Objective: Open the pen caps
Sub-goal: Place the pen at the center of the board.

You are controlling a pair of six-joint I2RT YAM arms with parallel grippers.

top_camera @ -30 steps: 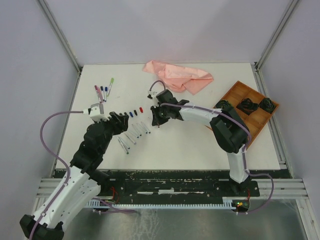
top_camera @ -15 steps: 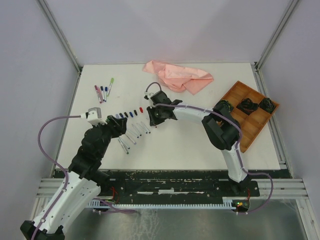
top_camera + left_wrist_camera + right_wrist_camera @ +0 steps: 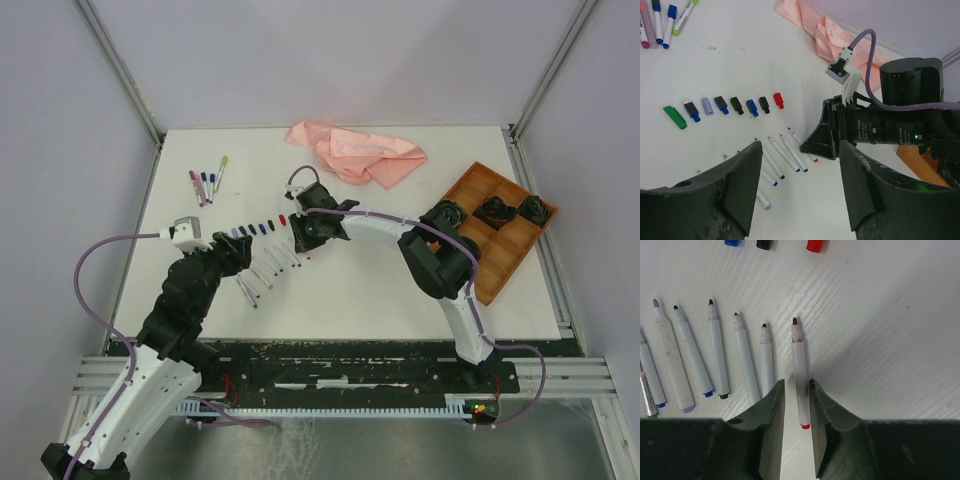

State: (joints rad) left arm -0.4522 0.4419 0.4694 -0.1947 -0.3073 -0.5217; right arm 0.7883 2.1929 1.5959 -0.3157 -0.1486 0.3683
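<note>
White plastic barrels (image 3: pixel 715 355) lie side by side on the counter (image 3: pixel 380 290), nibs bare, as the right fingers (image 3: pixel 774 405) sit low astride the last in line, a red-tipped pen (image 3: pixel 799 360). They are parted only a little, with a sliver of daylight on either side of the barrel. The pen looks to be resting on the counter rather than pinched.

The pen caps (image 3: pixel 736 105) sit in a neat row just beyond the nibs, green at the left end and the red cap (image 3: pixel 778 100) at the right, almost above the pen it seems to belong to. That layout keeps each loose cap near its barrel and shows at a glance what is done. The left fingers (image 3: pixel 746 180) hang wide apart near the left end of the rows, gripping nothing.

Five capped pens (image 3: pixel 207 182) lie in the upper left of the overhead view, near the counter's left edge; by the look of it, these are what is left to open. Reaching them means crossing the row of caps, so a high approach would seem wise. Open counter spreads to the right of the red-tipped pen, toward the wooden tray (image 3: pixel 495 225) at the right edge. The pink cloth (image 3: pixel 355 152) lies bunched along the far edge, well apart from the work.
</note>
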